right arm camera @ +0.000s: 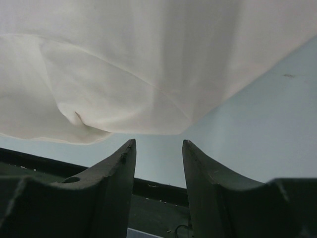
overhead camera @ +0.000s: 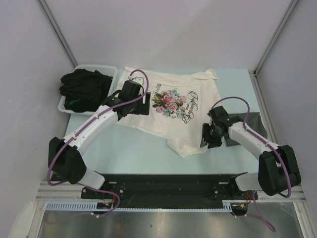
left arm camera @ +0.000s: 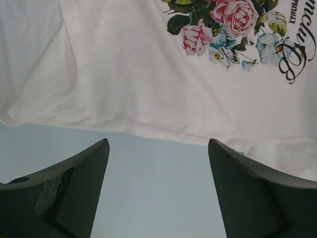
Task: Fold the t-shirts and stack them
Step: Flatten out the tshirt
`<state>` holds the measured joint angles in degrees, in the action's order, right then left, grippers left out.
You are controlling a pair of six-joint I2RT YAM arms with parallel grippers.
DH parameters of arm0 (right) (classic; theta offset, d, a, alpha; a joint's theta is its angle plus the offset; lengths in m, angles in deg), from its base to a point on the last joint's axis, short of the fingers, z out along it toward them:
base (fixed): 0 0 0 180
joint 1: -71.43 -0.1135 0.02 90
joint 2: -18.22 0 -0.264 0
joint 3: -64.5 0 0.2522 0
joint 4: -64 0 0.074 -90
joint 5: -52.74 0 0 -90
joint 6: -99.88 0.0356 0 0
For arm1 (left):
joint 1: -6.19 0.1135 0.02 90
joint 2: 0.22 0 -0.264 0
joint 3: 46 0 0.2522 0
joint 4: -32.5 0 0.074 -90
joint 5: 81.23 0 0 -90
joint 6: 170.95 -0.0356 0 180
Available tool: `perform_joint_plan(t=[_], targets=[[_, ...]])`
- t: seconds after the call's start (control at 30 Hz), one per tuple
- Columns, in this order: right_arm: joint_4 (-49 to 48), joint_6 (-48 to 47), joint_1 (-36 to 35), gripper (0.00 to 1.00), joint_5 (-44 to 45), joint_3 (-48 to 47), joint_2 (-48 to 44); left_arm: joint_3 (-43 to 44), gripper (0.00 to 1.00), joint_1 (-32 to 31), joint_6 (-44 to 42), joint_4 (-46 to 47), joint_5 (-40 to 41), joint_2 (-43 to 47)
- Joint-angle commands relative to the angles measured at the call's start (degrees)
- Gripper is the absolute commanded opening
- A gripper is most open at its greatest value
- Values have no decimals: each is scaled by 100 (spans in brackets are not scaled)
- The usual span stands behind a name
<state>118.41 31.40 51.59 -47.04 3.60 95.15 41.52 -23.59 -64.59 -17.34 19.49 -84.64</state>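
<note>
On the pale blue table (overhead camera: pixel 133 148), the cream-white t-shirt (overhead camera: pixel 173 106) is lying spread out at the centre, with its rose print and dark script facing up. At its left edge I am hovering my left gripper (left arm camera: pixel 158 146) with the jaws standing wide apart. Nothing is sitting between the fingers (left arm camera: pixel 74 183): only bare table is showing in the gap, and the shirt's hem is lying just ahead of the tips. At the shirt's near right corner I am holding my right gripper (right arm camera: pixel 158 146) with the jaws apart, narrower than the left. They are gripping nothing, and a rumpled fold of cream cloth is lying just beyond the tips. Black t-shirts (overhead camera: pixel 81 89) are sitting heaped in the white tub (overhead camera: pixel 113 74) at the far left. A dark grey t-shirt (overhead camera: pixel 257 124) is lying beside my right arm.
</note>
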Motion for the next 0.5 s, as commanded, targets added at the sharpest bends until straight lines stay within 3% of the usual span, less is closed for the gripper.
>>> perform_joint_plan(t=[0.0,0.47], targets=[[190,326,-126,47,213,-6,-11,157,86,-45,-150,162,-88,119],[-249,608,-653,45,1294,38,560,165,86,-45,-274,22,105,418]])
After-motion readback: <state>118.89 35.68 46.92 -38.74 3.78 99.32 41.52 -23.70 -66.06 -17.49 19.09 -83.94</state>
